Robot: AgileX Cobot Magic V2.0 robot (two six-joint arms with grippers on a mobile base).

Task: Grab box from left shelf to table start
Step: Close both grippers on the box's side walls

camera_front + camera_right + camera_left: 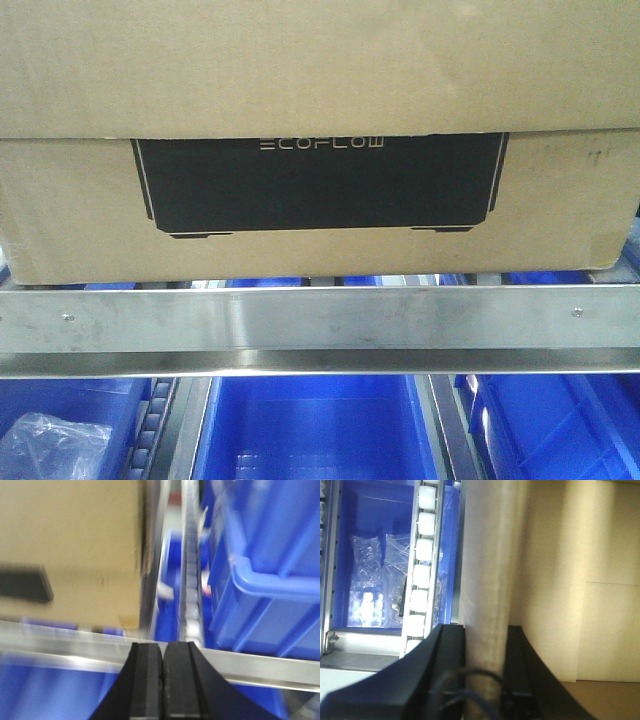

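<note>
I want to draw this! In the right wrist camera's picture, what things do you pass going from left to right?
box → roller track → big blue bin

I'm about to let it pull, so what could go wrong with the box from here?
The left gripper pinches only one cardboard edge of the box, while the right gripper is shut and holds nothing: a pull could twist the wide box or tear the cardboard. The box's bottom might also catch on the shelf's steel rail just below it.

the box (320, 90) overruns the front view's edges; the right wrist view is blurred throughout.
</note>
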